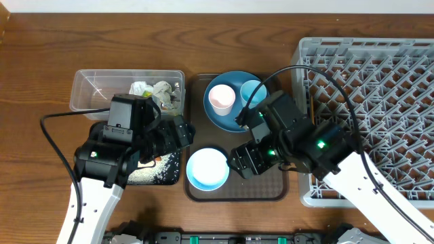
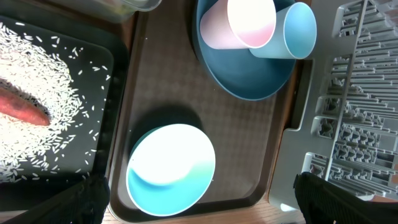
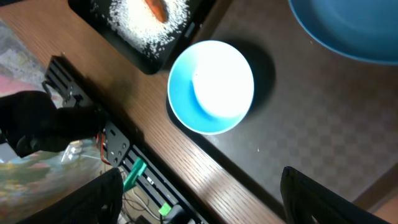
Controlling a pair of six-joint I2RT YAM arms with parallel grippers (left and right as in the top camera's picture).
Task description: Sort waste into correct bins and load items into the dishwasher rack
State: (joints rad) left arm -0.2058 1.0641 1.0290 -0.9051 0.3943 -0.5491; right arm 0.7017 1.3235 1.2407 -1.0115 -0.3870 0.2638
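At the centre of the overhead frame I have the brown serving tray (image 1: 271, 193), with the white bowl (image 1: 207, 169) sitting at its lower left and the blue plate (image 1: 218, 120) at its top. The pinkish-white cup (image 1: 222, 98) and the light blue cup (image 1: 252, 91) stand on the plate, close to each other. The left gripper (image 1: 182, 134) hangs over the tray's left edge, just above the bowl in the frame. Its wrist view shows the fingers (image 2: 84, 202) spread wide with nothing between them. The right gripper (image 1: 239, 161) sits just right of the bowl, and its fingers (image 3: 93, 199) are likewise spread apart and empty. At the lower left, the black bin (image 2: 107, 146) holds rice grains (image 2: 56, 74) and the carrot (image 2: 23, 107). At the upper left, the clear tub (image 1: 88, 95) holds paper wads (image 1: 161, 91) — one shows a yellow-green wrapper. The grey rack (image 1: 380, 88) fills the right side.
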